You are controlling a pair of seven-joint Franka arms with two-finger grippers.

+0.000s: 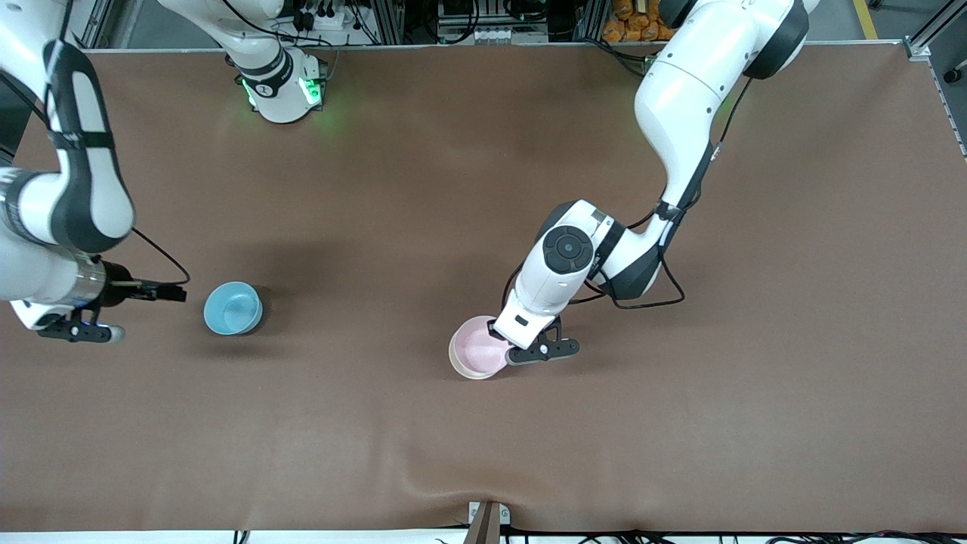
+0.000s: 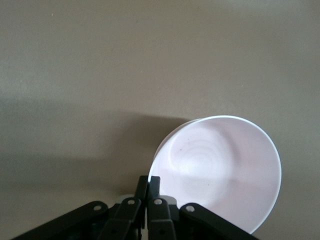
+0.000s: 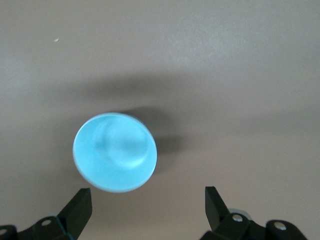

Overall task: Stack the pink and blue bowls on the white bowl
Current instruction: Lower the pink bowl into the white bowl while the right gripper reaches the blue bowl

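Surface finish, 2 bowls and table cover
Pink bowl and blue bowl: smooth glossy plastic; table: matt brown cloth-like cover.

Both arms: glossy white rounded shells with black bands at the joints.

Left arm: black round cap with concentric ring marking on the wrist housing, at about 10 o'clock from the black elbow joint. Thin black cable loops off the forearm and under the wrist. Small dark screw dots along the upper shell.

Right arm: black strap-like band over the white link; metallic grey ring at the wrist; black cable arcs from it. Its base shows green lights.

Left gripper: matte black linkage bars, silver pivot screws.

Right gripper: black wedge-tipped fingers, silver screws at their roots.
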